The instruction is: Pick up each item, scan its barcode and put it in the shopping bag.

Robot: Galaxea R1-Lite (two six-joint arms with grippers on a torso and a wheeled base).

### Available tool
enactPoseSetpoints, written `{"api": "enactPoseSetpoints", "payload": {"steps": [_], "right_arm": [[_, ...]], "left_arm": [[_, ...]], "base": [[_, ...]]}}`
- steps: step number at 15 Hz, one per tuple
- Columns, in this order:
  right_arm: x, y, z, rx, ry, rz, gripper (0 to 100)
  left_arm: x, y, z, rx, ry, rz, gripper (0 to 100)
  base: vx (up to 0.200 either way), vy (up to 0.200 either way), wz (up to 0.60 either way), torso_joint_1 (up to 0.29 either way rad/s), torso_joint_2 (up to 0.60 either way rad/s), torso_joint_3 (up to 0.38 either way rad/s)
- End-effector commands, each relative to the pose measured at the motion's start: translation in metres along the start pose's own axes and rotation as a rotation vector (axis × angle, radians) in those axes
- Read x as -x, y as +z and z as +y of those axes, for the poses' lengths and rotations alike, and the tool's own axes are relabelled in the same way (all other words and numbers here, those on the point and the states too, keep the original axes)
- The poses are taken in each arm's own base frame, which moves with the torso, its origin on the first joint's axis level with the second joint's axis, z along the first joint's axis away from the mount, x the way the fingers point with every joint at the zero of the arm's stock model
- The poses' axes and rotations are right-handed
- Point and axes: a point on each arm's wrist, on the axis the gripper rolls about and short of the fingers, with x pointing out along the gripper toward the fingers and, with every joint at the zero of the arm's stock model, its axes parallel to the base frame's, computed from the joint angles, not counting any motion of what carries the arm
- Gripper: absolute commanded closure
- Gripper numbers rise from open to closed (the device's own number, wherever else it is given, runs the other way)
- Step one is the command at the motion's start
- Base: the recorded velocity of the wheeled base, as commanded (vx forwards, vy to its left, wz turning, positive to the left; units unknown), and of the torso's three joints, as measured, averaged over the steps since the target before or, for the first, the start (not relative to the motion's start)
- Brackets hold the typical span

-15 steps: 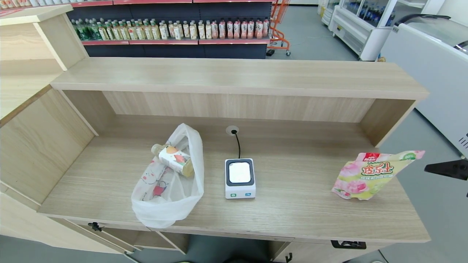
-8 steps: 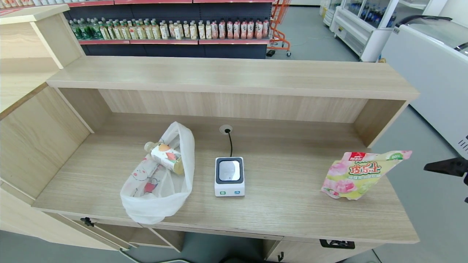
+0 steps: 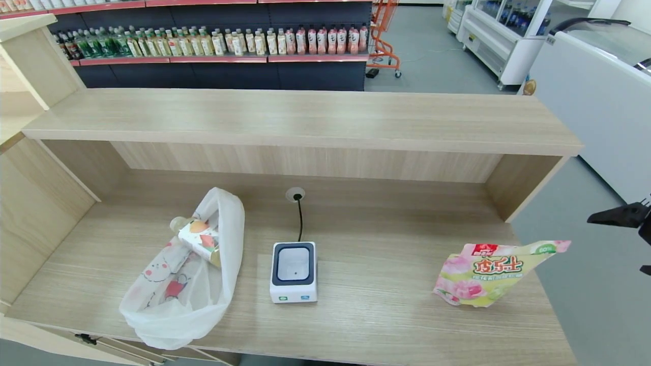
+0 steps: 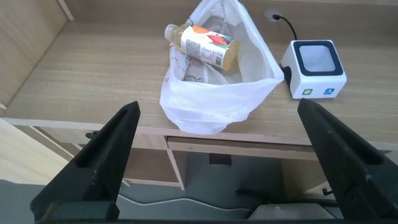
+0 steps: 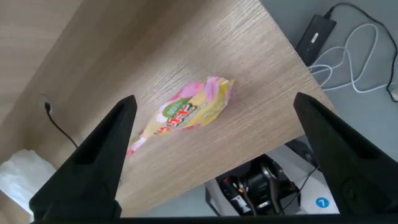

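Head view: wooden counter (image 3: 386, 315) across the lower frame. Shopping bag (image 3: 173, 305), white and translucent, at lower left with its mouth open. A bottle (image 3: 199, 240) lies tilted in the mouth, cap end poking past the rim. Scanner (image 3: 294, 272) at lower centre just right of the bag, not touching it, its cable running to a hole in the counter. Snack pouch (image 3: 485, 274), pink and yellow, lies flat at lower right near the counter's right end, well apart from the scanner. Right gripper (image 3: 615, 245) at the right edge of the frame, off the counter and clear of the pouch, fingers spread.

Left wrist view: left gripper (image 4: 217, 109) spread wide, nothing in it. Shopping bag (image 4: 217, 99) shows between the two fingers, farther off at the counter's front edge, no contact. Bottle (image 4: 202, 45) across the bag's mouth, scanner (image 4: 314, 67) beside the bag.

Right wrist view: right gripper (image 5: 214, 102) spread wide, empty. Snack pouch (image 5: 186, 112) lies on the counter (image 5: 93, 56) between the two fingers, well beyond them, near the counter's corner.
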Motion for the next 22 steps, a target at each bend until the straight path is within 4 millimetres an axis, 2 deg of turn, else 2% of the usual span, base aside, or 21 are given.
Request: {"api": "enactPoseSetpoints", "payload": {"steps": [1,3,7,9,12,15,18,21,22], "right_arm": [[-0.008,0.006,0.004,-0.041,-0.005,0.013,0],[-0.017,0.006,0.008,-0.107,-0.007,0.042,0],[-0.035,-0.006,0.025,-0.197,0.013,0.139,0],[-0.053,-0.010,0.034,-0.262,-0.004,0.190,0],[-0.084,-0.019,0.036,-0.289,-0.049,0.239,0],[-0.120,-0.035,0.034,-0.265,-0.085,0.283,0],[-0.148,-0.062,0.032,-0.224,-0.092,0.333,0],[-0.158,-0.085,0.032,-0.174,-0.070,0.364,0],[-0.159,-0.085,0.033,-0.167,-0.059,0.359,0]], "left_arm": [[0.000,0.000,0.000,0.000,0.001,0.000,0],[0.000,0.000,0.000,0.000,0.001,0.000,0],[0.000,0.000,0.000,0.000,0.001,0.000,0],[0.000,0.000,0.000,0.000,0.001,0.000,0],[0.000,0.000,0.000,0.000,0.001,0.000,0],[0.000,0.000,0.000,0.000,0.001,0.000,0],[0.000,0.000,0.000,0.000,0.001,0.000,0],[0.000,0.000,0.000,0.000,0.001,0.000,0],[0.000,0.000,0.000,0.000,0.001,0.000,0]], "base": [[0.000,0.000,0.00,0.000,0.00,0.000],[0.000,0.000,0.00,0.000,0.00,0.000],[0.000,0.000,0.00,0.000,0.00,0.000],[0.000,0.000,0.00,0.000,0.00,0.000],[0.000,0.000,0.00,0.000,0.00,0.000],[0.000,0.000,0.00,0.000,0.00,0.000],[0.000,0.000,0.00,0.000,0.00,0.000],[0.000,0.000,0.00,0.000,0.00,0.000],[0.000,0.000,0.00,0.000,0.00,0.000]]}}
